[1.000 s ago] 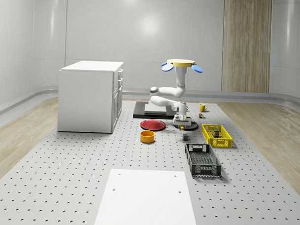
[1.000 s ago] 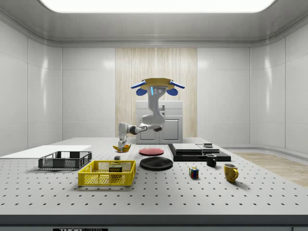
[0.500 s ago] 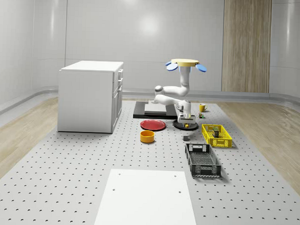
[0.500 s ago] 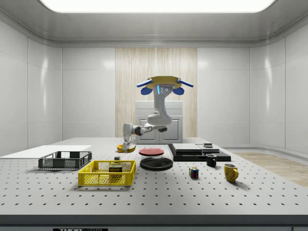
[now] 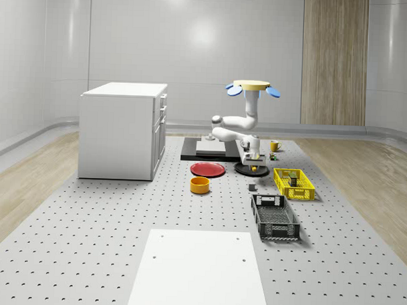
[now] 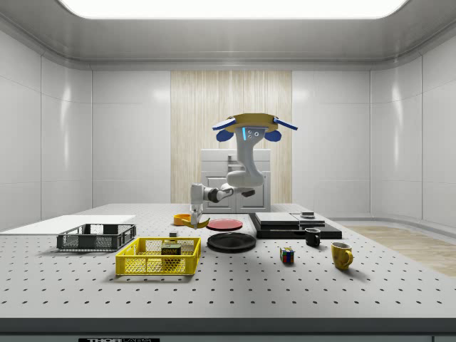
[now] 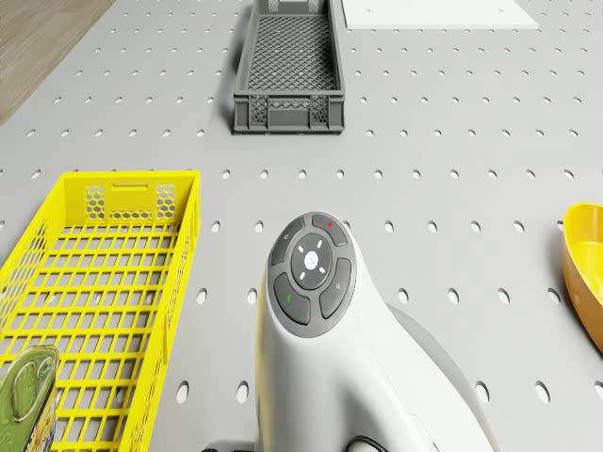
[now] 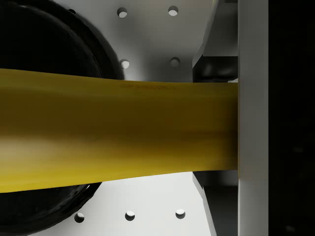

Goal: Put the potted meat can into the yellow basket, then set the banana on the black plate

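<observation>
I hover over the tabletop, my body above the far side of the black plate. The yellow basket beside it holds the meat can. My hand, low by the plate's edge, pinches the banana above the plate's rim.

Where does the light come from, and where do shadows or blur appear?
Side view: a bright ceiling panel lights the room, and soft shadows lie under the yellow basket. Whole-scene view: pale glare on the back wall. Wrist view: the banana looks soft-edged, with the black plate dark behind it.
</observation>
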### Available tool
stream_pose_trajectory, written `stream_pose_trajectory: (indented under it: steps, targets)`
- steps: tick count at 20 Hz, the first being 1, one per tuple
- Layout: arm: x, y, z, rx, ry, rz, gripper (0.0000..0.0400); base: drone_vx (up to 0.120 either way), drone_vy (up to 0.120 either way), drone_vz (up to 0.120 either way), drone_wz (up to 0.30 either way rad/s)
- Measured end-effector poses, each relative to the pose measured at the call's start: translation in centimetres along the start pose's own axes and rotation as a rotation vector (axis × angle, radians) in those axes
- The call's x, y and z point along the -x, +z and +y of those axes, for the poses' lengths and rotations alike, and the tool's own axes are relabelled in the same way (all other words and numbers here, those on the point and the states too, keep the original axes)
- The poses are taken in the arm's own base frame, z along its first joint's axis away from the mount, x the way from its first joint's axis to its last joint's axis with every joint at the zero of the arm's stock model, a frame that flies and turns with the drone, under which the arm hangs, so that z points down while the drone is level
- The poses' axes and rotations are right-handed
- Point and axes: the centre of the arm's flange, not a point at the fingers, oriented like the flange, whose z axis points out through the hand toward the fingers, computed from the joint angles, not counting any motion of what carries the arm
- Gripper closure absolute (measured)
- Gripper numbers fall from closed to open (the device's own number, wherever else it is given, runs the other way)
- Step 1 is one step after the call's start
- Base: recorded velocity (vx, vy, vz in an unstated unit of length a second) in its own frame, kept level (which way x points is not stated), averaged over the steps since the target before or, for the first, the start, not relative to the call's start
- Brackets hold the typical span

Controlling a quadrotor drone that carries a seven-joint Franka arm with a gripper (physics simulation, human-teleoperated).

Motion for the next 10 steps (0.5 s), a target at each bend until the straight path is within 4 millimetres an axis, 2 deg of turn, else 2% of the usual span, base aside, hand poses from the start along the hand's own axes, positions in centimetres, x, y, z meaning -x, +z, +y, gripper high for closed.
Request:
stream_pose_trajectory:
  steps: [10]
  targets:
    - [0.0, 0.0, 0.0, 0.0, 0.0, 0.0, 0.02, -0.12, 0.0, 0.0, 0.0]
